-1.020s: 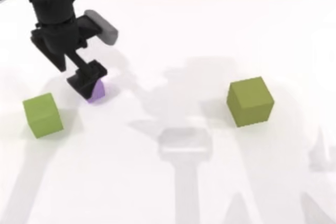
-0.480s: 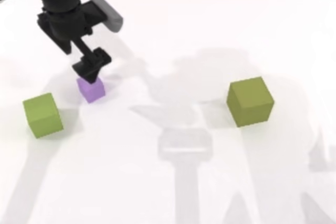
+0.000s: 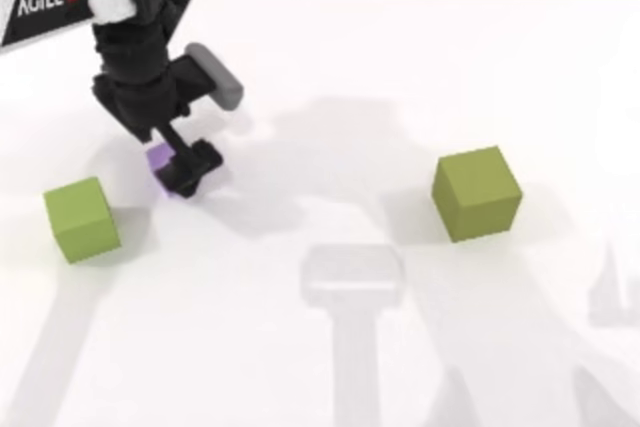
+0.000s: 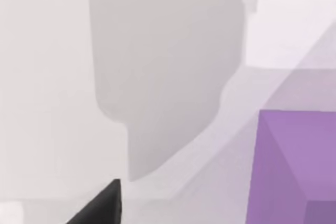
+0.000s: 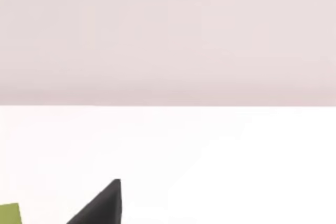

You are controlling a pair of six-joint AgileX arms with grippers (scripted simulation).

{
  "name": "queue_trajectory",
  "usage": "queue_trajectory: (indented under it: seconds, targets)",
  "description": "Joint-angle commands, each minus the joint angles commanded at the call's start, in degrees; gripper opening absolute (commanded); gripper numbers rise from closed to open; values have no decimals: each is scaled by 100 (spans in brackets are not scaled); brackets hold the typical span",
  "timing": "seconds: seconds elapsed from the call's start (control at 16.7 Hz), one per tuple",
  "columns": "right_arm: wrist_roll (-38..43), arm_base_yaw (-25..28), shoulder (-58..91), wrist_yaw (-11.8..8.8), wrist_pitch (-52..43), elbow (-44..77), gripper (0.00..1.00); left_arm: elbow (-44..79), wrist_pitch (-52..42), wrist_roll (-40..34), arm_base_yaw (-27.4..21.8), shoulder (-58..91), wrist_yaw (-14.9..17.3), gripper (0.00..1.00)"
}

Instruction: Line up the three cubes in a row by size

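Top view shows my left gripper (image 3: 190, 171) down over the purple cube (image 3: 160, 161) at the far left of the table (image 3: 330, 77), its black fingers (image 3: 198, 162) covering most of the cube. I cannot tell how wide the fingers stand or whether they have hold of it. In the left wrist view the purple cube (image 4: 294, 166) sits beside one dark fingertip (image 4: 102, 207), with bare table between them. The lime cube (image 3: 81, 218) sits left and nearer, apart from the purple one; the olive cube (image 3: 476, 192) is well off to the right. My right arm shows only a fingertip (image 5: 102, 205) in its own wrist view. Half a second ago the left gripper hung on the far side of the purple cube; it has since come down across it.
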Motion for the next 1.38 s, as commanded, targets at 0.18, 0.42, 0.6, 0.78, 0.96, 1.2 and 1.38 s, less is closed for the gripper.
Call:
queue_trajectory:
  seconds: [0.18, 0.42, 0.6, 0.78, 0.96, 1.2, 1.38]
  targets:
    - [0, 0, 0, 0, 0, 0, 100, -258, 312, 3, -1, 111, 1, 100]
    - [0, 0, 0, 0, 0, 0, 100, -259, 312, 3, -1, 111, 1, 92]
    - [0, 0, 0, 0, 0, 0, 100, -259, 312, 3, -1, 111, 1, 70]
    - [0, 0, 0, 0, 0, 0, 100, -259, 312, 3, -1, 111, 1, 47]
    - [0, 0, 0, 0, 0, 0, 100, -259, 312, 3, -1, 111, 1, 25]
    - [0, 0, 0, 0, 0, 0, 100, -259, 312, 3, -1, 111, 1, 0]
    - [0, 0, 0, 0, 0, 0, 100, -259, 312, 3, -1, 111, 1, 0]
